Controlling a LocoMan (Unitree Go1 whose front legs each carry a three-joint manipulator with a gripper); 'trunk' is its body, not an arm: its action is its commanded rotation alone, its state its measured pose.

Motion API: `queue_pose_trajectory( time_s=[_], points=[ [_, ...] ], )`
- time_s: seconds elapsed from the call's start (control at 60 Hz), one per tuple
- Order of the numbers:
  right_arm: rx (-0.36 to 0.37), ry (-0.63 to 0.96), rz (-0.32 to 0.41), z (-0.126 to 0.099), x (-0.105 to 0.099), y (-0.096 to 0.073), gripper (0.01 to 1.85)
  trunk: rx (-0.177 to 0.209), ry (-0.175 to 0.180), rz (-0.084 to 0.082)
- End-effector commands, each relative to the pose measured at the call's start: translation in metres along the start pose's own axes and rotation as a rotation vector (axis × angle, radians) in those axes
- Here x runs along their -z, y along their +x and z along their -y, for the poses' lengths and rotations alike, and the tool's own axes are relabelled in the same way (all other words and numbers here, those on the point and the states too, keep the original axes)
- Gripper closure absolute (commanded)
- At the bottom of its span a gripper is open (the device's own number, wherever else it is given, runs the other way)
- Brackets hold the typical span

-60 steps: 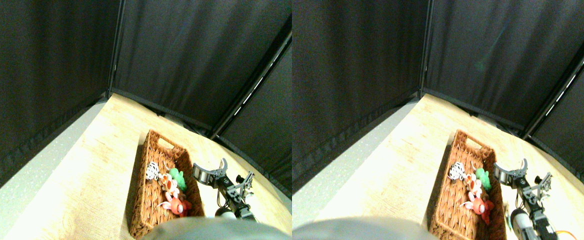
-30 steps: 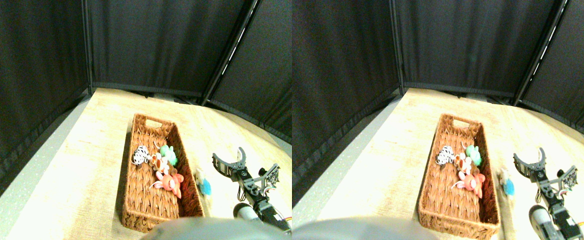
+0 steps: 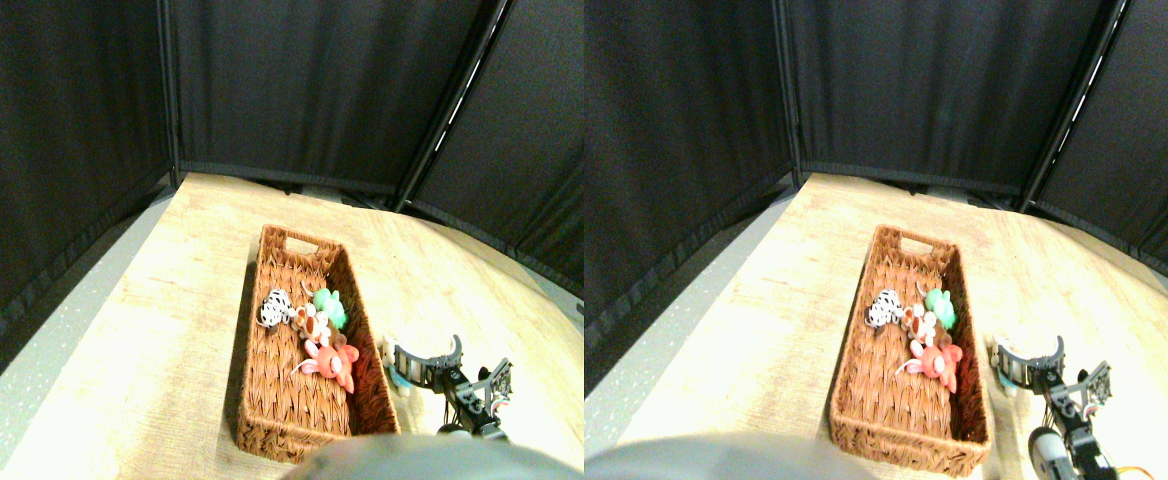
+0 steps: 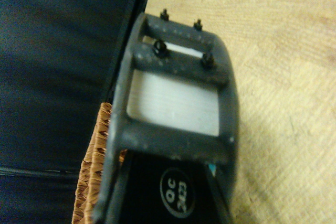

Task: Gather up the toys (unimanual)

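The long brown wicker basket point(image 3: 296, 350) held four small plush toys: black-and-white spotted point(image 3: 272, 308), green point(image 3: 329, 308), tan-orange point(image 3: 311, 326), red-pink point(image 3: 332, 362). Just right of it, the black metal gripper point(image 3: 422, 362) gaped wide over a blue-and-white plush point(image 3: 391, 360) on the pale wooden table point(image 3: 184, 300).

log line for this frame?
basket: four plush toys inside | blue toy: on table beside basket | right hand: at blue toy

Four plush toys are lying in one wicker basket point(image 3: 284, 400): spotted point(image 3: 272, 308), green point(image 3: 329, 308), tan-orange point(image 3: 310, 325), red-pink point(image 3: 331, 362). One blue toy point(image 3: 392, 362) is sitting outside.
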Motion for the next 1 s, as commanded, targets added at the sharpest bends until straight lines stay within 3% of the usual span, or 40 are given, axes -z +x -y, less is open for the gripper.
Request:
queue_pose_trajectory(
  time_s=[0.017,0.25,0.383,0.567,0.633,0.667,0.7,0.75,0.867,1.0],
  points=[
    [0.025,0.028,-0.013,0.009,0.005,0.003,0.88,-0.012,-0.031,-0.004],
    [0.062,0.124,-0.033,0.031,0.008,0.024,1.08,-0.027,-0.038,-0.008],
    [0.107,0.193,0.011,0.042,0.006,0.029,1.12,-0.028,-0.036,-0.011],
    [0.138,0.165,0.043,0.051,0.005,0.036,1.17,-0.029,-0.029,-0.019],
    [0.133,0.162,0.040,0.050,0.005,0.037,1.36,-0.028,-0.028,-0.018],
    [0.123,0.158,0.046,0.047,0.006,0.037,1.63,-0.027,-0.027,-0.020],
    [0.128,0.081,0.092,0.042,0.006,0.035,1.77,-0.025,-0.025,-0.019],
    [0.139,0.075,0.123,0.039,0.007,0.035,1.80,-0.025,-0.025,-0.019],
    [0.080,0.171,0.124,0.031,0.005,0.035,1.80,-0.024,-0.023,-0.017],
    [0.003,0.153,0.106,0.016,0.002,0.032,1.80,-0.018,-0.021,-0.017]
  ],
)
